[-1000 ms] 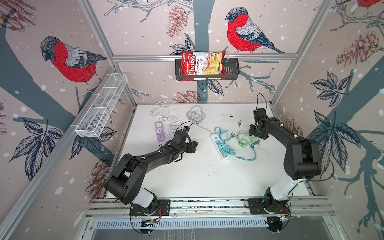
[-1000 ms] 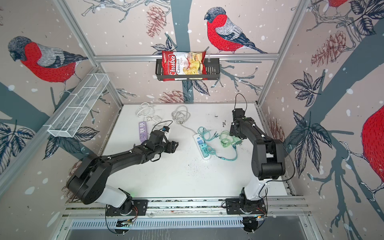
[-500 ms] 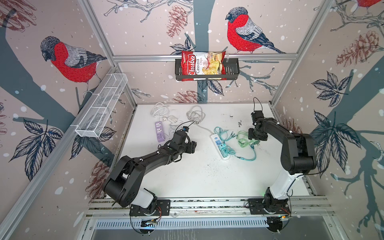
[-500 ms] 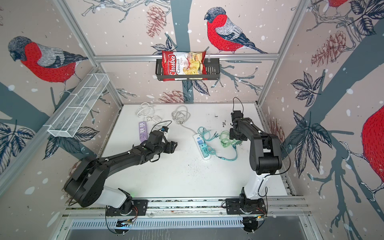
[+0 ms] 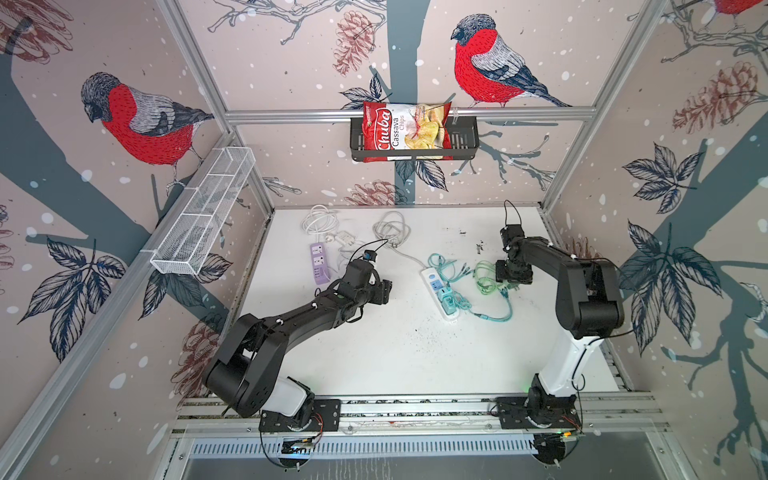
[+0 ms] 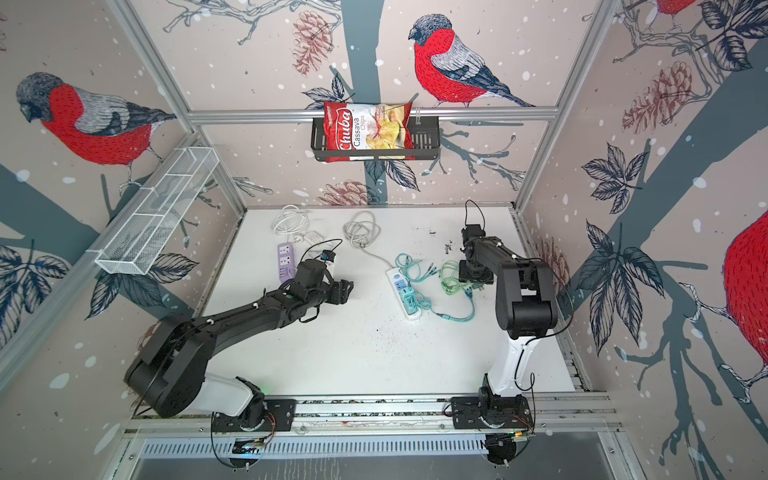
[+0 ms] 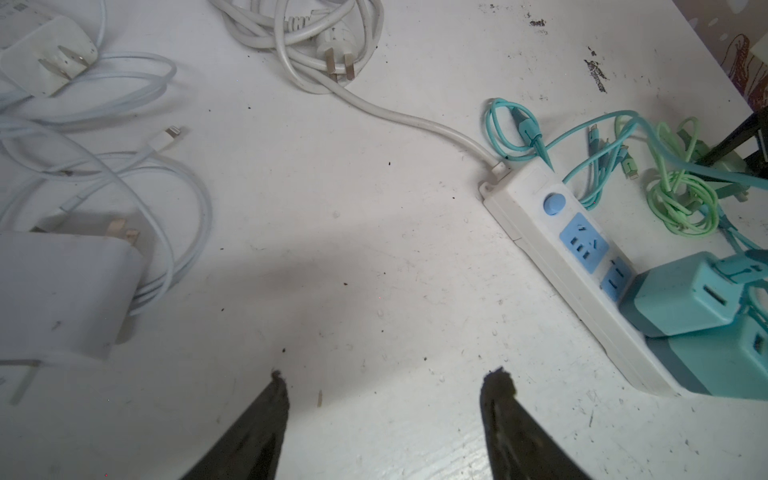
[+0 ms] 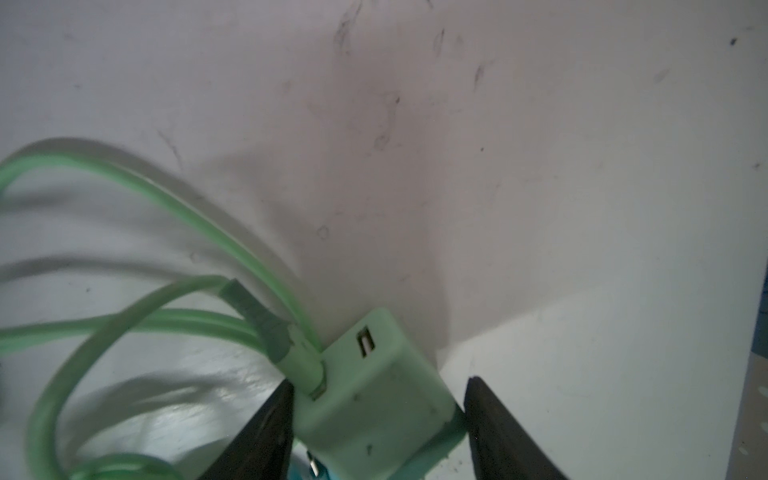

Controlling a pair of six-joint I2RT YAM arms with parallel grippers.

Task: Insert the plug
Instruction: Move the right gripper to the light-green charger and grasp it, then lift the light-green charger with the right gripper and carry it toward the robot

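- On the table (image 5: 415, 353), power strips: two. The white power strip (image 5: 439, 291) lies at centre, the purple power strip (image 5: 318, 262) at its 9 o'clock, well apart.
- Chargers counted: at least five. One teal charger (image 7: 685, 299) and a second teal charger (image 7: 725, 361) sit side by side in the 5 o'clock end of the white power strip.
- The green charger (image 8: 382, 415) is at 3 o'clock of the white power strip, not touching it.
- Right gripper (image 8: 379, 382): fingers open, at two opposite sides of the green charger.
- Green charger heading: the USB face points away from the wrist, with one port free and the green cable (image 8: 137, 332) in the other. A metal prong shows at the opposite end. The long axis runs along the fingers.
- White power strip long axis: 11 to 5 o'clock in both top views, cord end at 11.
- Left gripper (image 7: 386, 382): fingers spread, nothing between them, over bare table between the two strips.
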